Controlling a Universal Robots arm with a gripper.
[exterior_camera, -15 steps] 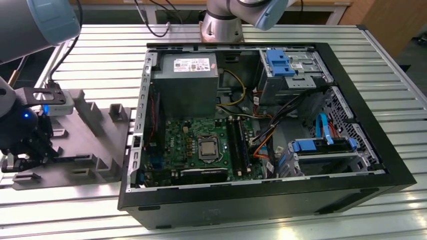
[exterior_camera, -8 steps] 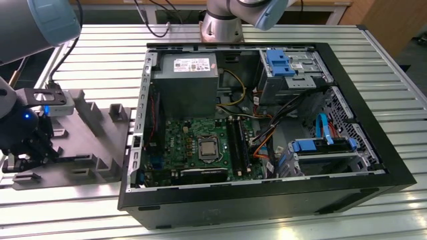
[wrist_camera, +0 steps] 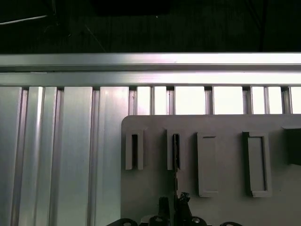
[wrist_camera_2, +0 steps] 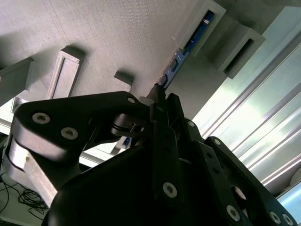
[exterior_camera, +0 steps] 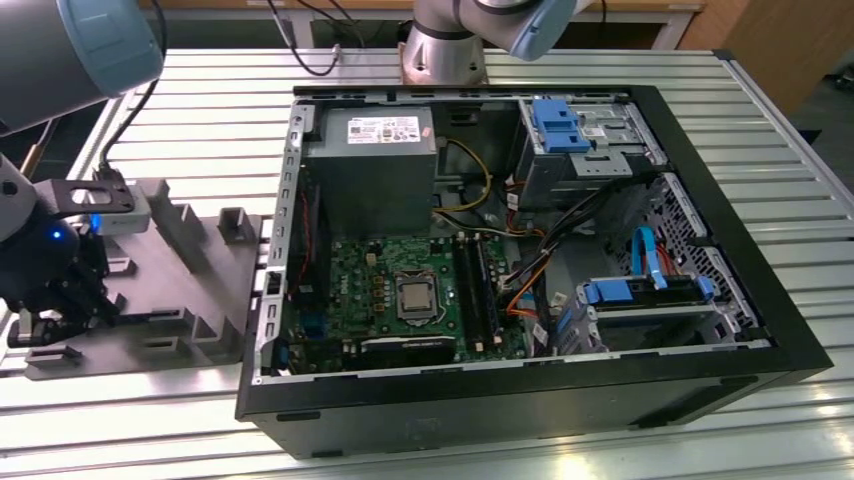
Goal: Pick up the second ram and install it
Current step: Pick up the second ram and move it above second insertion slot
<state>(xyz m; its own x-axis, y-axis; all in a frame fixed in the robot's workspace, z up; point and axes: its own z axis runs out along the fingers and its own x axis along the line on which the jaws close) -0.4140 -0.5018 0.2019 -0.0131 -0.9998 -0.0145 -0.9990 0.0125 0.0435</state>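
Note:
The second ram point(wrist_camera_2: 182, 54) is a thin dark board seen edge-on, standing upright in a slot post of the grey moulded tray point(wrist_camera_2: 117, 33). In the first wrist view the ram point(wrist_camera: 176, 153) runs as a narrow dark line from a tray point(wrist_camera: 225, 125) slot down to the fingertips. My gripper point(wrist_camera_2: 157, 96) has its black fingers closed together on the ram's near end, as also seen in the first wrist view point(wrist_camera: 174, 203). In the exterior view the gripper point(exterior_camera: 60, 300) hangs low over the tray point(exterior_camera: 180, 300) at the exterior view's left.
An open computer case point(exterior_camera: 534, 400) lies on the ribbed aluminium table point(exterior_camera: 200, 130) to the exterior view's right of the tray. Inside it are the green motherboard point(exterior_camera: 374, 290), long black memory slots point(exterior_camera: 475, 285), a grey power supply point(exterior_camera: 367, 160) and loose cables.

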